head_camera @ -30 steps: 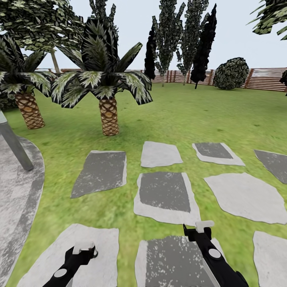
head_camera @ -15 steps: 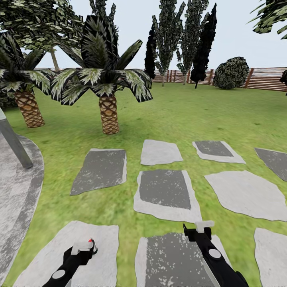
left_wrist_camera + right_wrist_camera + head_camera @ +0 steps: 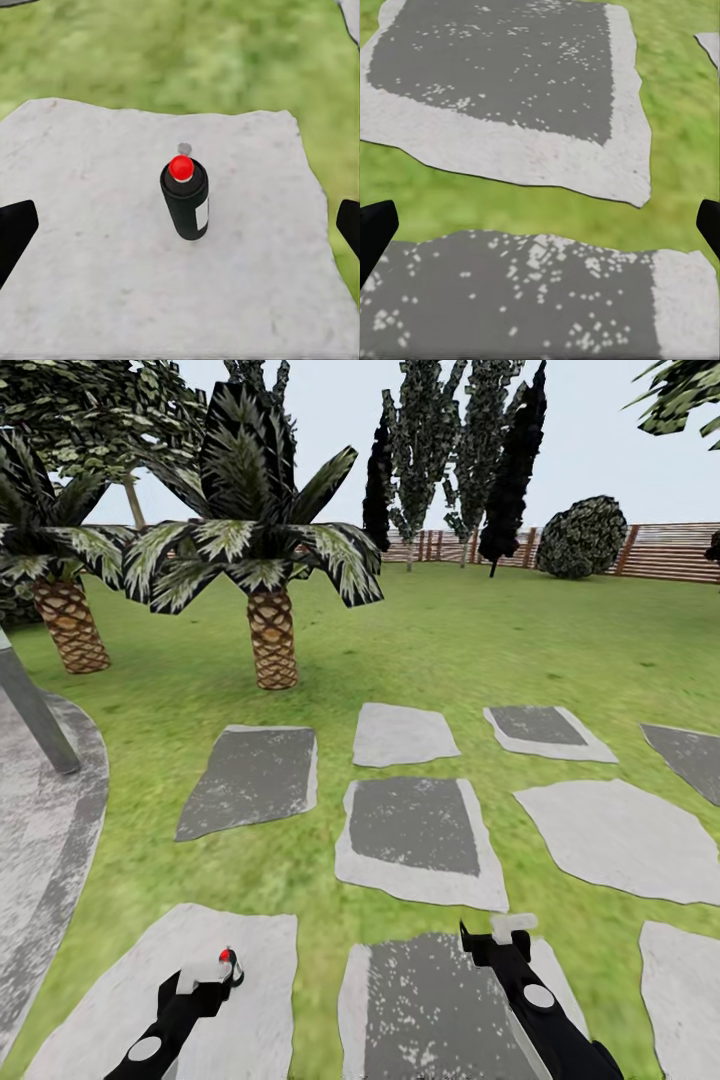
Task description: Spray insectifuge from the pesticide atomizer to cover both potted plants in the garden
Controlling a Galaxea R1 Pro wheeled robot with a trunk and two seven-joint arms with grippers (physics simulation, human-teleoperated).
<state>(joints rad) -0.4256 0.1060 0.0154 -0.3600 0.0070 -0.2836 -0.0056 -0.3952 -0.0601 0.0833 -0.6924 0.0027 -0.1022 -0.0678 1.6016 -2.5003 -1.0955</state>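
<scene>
**Bottle upright on the paving slab, left hand spread above it**

The pesticide atomizer (image 3: 187, 201) stands upright on a pale paving slab (image 3: 90, 247), and you are looking down on it between the fingers of your left hand (image 3: 180, 229), which sit spread wide on either side with nothing between them but the bottle. In the head view the left hand (image 3: 205, 982) hangs low over the same slab (image 3: 110, 1010), and a red dot (image 3: 224, 955) beside it is likely the bottle's cap.

Judge it as a small, rigid, light bottle with a smooth round body: it will likely tip or skid if one finger touches first. Take it across the dark body, at or below the white label (image 3: 202, 214), well under the red cap (image 3: 181, 167), and close squarely.

Your right hand (image 3: 500, 935) hovers over a darker slab (image 3: 430, 1000); its fingertips (image 3: 375, 232) show wide apart at the frame edges, carrying nothing.

Hard to read: seen from above, the bottle's base and height are foreshortened, and no trigger can be made out. The potted plants cannot be picked out among the palms (image 3: 262, 560) and lawn (image 3: 450, 640).
</scene>
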